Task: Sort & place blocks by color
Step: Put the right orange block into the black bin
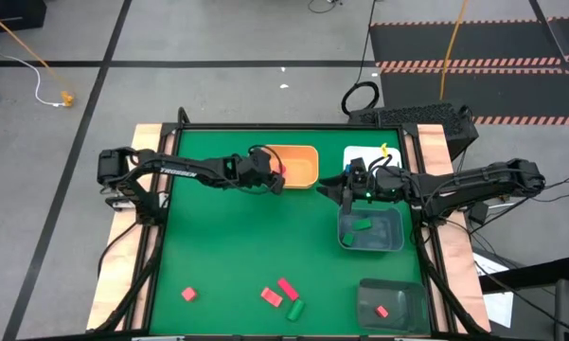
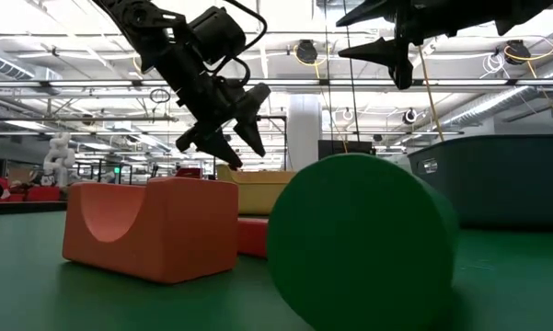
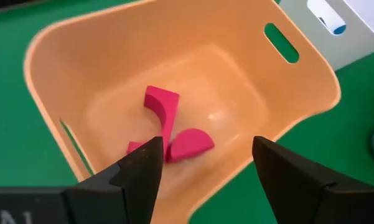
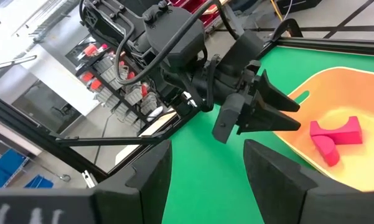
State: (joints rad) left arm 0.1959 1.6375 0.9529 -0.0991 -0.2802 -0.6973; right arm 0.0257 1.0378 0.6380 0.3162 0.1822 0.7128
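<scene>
My left gripper point(image 1: 276, 178) point(image 3: 206, 144) hangs open and empty over the near rim of the orange bin point(image 1: 301, 163). On that bin's floor lie pink blocks point(image 3: 163, 106), among them an arch piece and a half-round piece point(image 3: 191, 143). My right gripper point(image 1: 336, 189) point(image 4: 206, 149) is open and empty, raised between the orange bin and the grey bin point(image 1: 390, 237), pointing toward the left gripper. Two green blocks lie in the grey bin. Near the table's front edge rest a red cube point(image 1: 188, 295), two red pieces point(image 1: 271, 296) point(image 1: 288, 287) and a green cylinder point(image 1: 295, 309).
A white bin point(image 1: 362, 153) stands at the far edge beside the orange one. A dark bin point(image 1: 402, 296) at the near right corner holds a red block point(image 1: 382, 311). In the low view the green cylinder point(image 2: 359, 244) and an arch block point(image 2: 152, 228) fill the foreground. Bare green mat point(image 1: 227, 246) lies mid-table.
</scene>
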